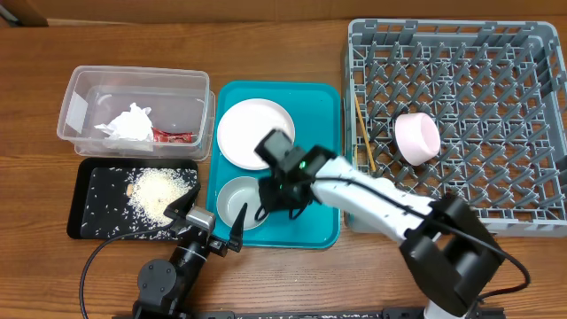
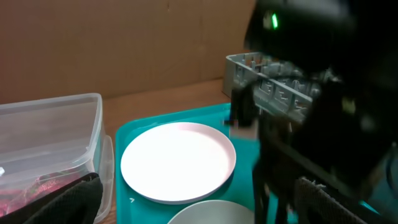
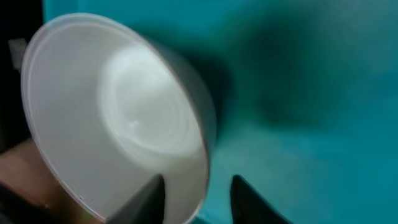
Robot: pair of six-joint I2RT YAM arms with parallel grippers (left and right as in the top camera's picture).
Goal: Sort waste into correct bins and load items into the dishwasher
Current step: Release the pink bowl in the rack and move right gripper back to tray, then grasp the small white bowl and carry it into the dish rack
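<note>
The grey-white bowl sits on the teal tray, in front of the pale pink plate. My right gripper is closing and straddles the bowl's right rim. In the right wrist view one finger of the gripper is inside the bowl and one is outside. My left gripper is open and empty at the tray's front left corner. The pink bowl and chopsticks lie in the dishwasher rack. The napkin and red wrapper are in the clear tub. Rice lies on the black tray.
The left wrist view shows the plate, the bowl's rim, the clear tub at left and the dark right arm close on the right, with the rack behind. The tub, black tray and teal tray stand close together.
</note>
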